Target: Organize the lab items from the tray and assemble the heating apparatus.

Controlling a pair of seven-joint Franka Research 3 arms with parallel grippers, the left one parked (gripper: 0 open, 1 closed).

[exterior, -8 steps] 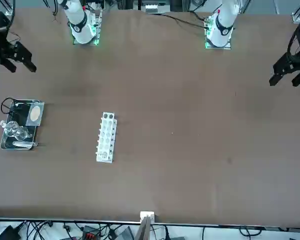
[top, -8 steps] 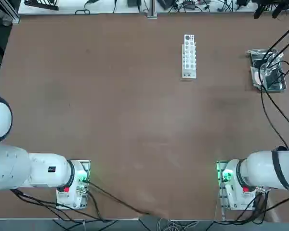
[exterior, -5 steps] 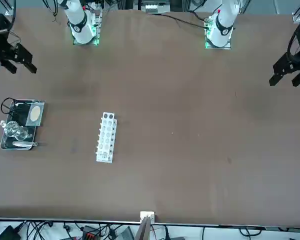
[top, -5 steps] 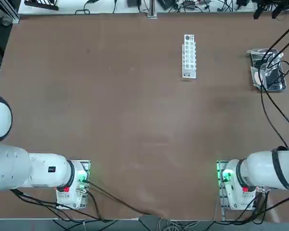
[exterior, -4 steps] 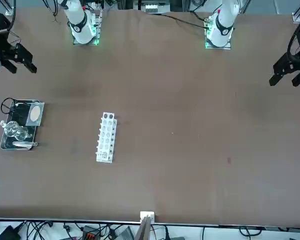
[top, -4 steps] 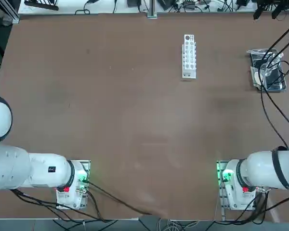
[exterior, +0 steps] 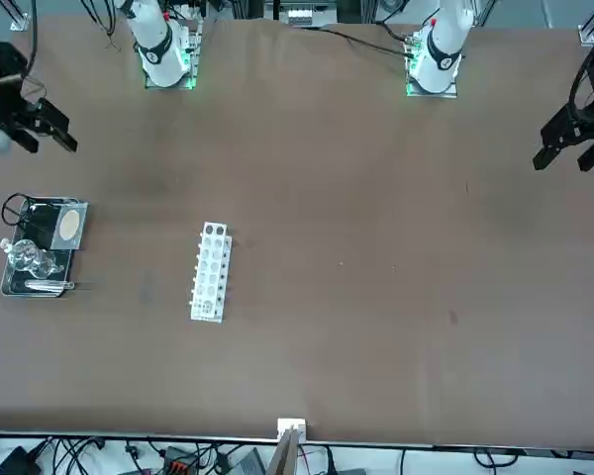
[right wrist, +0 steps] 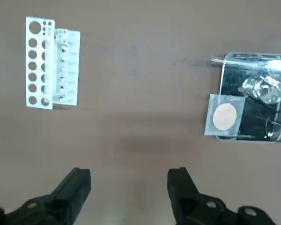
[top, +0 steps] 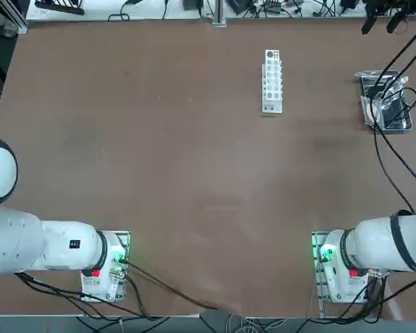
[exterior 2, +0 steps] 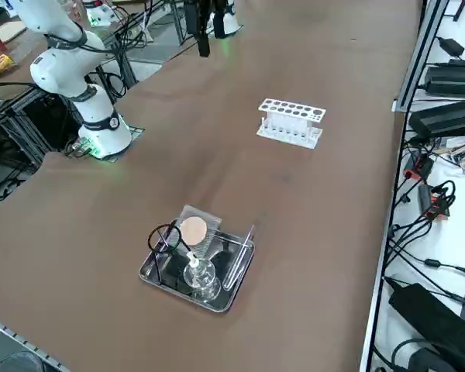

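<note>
Right hand (right wrist: pixel 129 171) aloft, black fingers (right wrist: pixel 183 192) wide apart

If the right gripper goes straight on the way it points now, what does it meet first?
Probably the bare tabletop. The right gripper is open above the table, and its line seems to pass between the white rack and the tray. Its exact height and tilt are hard to judge.

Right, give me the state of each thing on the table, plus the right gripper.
Tray: loaded, on the table.
Mesh: flat side showing, overhanging the tray's rim.
Burner: in the tray, unlit.
Ring stand: in the tray, mesh not centred on it.
Rack: upright, unfilled.
Right gripper: open, above the table, unloaded.
</note>
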